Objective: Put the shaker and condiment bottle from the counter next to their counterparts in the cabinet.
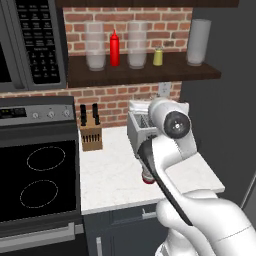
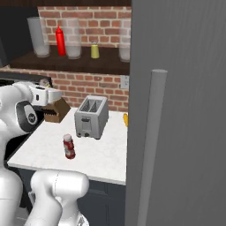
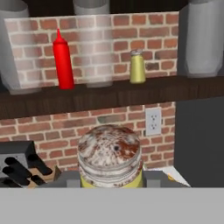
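Shaker sits gripped in the hand, raised toward the cabinet. Risk I'd guess: overshooting and knocking its twin or the glass beside it. Condiment bottle waits on the tabletop.

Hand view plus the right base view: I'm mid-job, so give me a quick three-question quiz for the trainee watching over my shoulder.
1. True or false: the condiment bottle stands upright on the counter, in front of the toaster.
2. What sits between the fingertips of the gripper? A) the shaker B) the condiment bottle C) nothing
3. Fill in: in the hand view, on the cabinet, the red squeeze bottle stands to the ___ of the shelf shaker.

Key: 1 true; 2 A; 3 left.
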Robot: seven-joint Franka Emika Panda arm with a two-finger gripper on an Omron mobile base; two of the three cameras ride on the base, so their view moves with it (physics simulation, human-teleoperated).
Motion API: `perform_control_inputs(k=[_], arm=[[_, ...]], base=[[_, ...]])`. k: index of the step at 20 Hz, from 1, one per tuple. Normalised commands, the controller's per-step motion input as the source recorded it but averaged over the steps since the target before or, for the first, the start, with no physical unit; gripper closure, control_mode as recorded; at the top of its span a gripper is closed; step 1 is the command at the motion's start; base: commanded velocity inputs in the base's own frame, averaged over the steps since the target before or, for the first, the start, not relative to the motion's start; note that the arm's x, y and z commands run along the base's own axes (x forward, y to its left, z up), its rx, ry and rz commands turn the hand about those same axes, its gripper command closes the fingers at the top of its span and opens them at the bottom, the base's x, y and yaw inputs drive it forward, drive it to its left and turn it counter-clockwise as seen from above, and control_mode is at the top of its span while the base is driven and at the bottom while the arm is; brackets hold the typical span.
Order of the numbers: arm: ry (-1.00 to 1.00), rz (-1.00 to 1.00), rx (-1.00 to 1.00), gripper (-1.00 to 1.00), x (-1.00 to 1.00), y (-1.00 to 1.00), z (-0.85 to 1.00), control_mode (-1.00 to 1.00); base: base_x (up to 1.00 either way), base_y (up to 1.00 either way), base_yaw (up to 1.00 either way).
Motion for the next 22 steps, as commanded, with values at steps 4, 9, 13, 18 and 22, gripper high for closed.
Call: perform_control_inputs(k=[4, 9, 13, 18, 22], arm=[[0.00, 0.00, 0.00, 1.00, 0.00, -0.62, 0.48, -1.00], [0.00, 0.02, 0.00, 1.00, 0.00, -0.55, 0.59, -1.00], [0.00, 0.06, 0.06, 1.00, 0.00, -0.57, 0.66, -1.00], [0.06, 0.08, 0.11, 1.00, 0.00, -0.55, 0.52, -1.00], [0.02, 0.01, 0.00, 1.00, 0.00, -0.05, 0.21, -1.00]], base=[[0.00, 0.00, 0.00], [0.00, 0.00, 0.00], [0.00, 0.00, 0.00], [0.00, 0.00, 0.00], [0.00, 0.00, 0.00]])
